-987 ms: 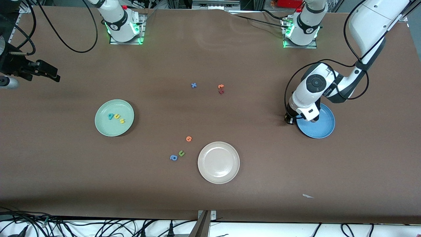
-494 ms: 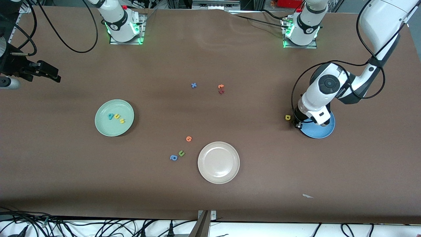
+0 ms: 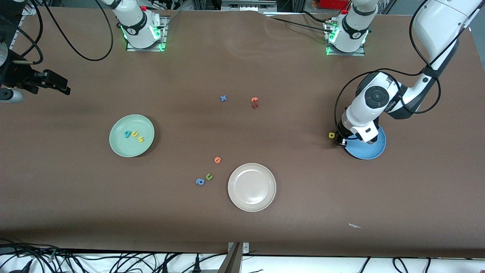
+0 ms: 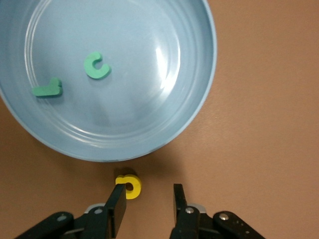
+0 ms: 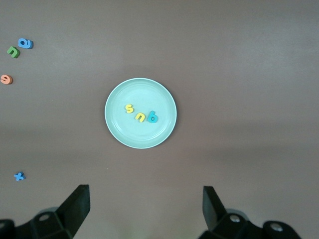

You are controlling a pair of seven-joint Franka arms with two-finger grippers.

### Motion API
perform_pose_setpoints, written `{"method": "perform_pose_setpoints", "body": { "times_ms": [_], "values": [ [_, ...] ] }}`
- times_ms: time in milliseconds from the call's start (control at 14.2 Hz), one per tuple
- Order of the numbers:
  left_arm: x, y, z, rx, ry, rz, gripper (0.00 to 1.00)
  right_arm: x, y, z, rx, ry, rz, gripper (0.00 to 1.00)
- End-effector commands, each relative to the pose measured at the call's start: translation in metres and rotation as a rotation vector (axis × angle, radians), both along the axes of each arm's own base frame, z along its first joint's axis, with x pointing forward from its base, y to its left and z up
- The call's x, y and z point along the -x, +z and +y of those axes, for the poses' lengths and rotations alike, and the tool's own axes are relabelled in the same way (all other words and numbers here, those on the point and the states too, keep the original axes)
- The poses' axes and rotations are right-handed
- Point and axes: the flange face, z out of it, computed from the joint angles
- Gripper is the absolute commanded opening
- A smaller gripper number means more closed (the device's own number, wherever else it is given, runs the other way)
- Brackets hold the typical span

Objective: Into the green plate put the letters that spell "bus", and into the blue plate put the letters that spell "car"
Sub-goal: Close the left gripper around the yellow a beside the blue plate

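My left pincer [image 4: 148, 204], fingers now parted, has dropped the yellow "a" [image 4: 129, 186] on the counter just outside the blue plate's [image 4: 197, 107] rim at the left arm's end, so it needs regrasping, while my right pincer [image 5: 144, 206] waits open above the green plate [image 5: 117, 130].

Cream plate [image 3: 252, 187], blue "a" [image 3: 199, 182], green "u" [image 3: 208, 176], orange letter [image 3: 217, 160]

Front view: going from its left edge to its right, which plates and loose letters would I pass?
Green plate → blue "a" → green "u" → orange round letter → blue "x" → cream-white plate → yellow "a" → blue plate.
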Motion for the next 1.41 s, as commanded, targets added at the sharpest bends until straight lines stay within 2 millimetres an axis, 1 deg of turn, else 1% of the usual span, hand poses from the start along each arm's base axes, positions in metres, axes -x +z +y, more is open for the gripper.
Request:
{"method": "perform_pose_setpoints", "body": {
  "times_ms": [0, 212, 423, 635, 846, 917, 1058, 1340],
  "values": [
    [0.012, -0.012, -0.006, 0.003, -0.020, 0.033, 0.49, -0.002, 0.005, 0.001, 0.010, 0.014, 0.002, 1.00],
    [0.019, -0.023, -0.017, 0.015, -0.007, 0.058, 0.49, -0.002, 0.005, 0.001, 0.009, 0.014, 0.004, 1.00],
    [0.023, -0.029, -0.020, 0.016, -0.004, 0.070, 0.49, -0.002, 0.005, 0.002, 0.005, 0.017, 0.004, 1.00],
    [0.023, -0.033, -0.017, 0.014, -0.011, 0.070, 0.49, -0.002, 0.005, 0.002, 0.005, 0.016, 0.005, 1.00],
    [0.021, -0.034, -0.013, 0.012, -0.003, 0.067, 0.52, -0.002, 0.005, 0.002, 0.006, 0.014, 0.005, 1.00],
    [0.020, -0.035, -0.009, 0.003, -0.007, 0.064, 0.54, -0.001, 0.005, 0.002, 0.006, 0.014, 0.004, 1.00],
    [0.020, -0.036, -0.007, -0.003, -0.009, 0.060, 0.59, -0.002, 0.005, 0.002, 0.006, 0.014, 0.005, 1.00],
    [0.018, -0.035, -0.009, -0.001, -0.008, 0.054, 0.59, -0.002, 0.005, 0.002, 0.006, 0.014, 0.005, 1.00]
  ]
}}
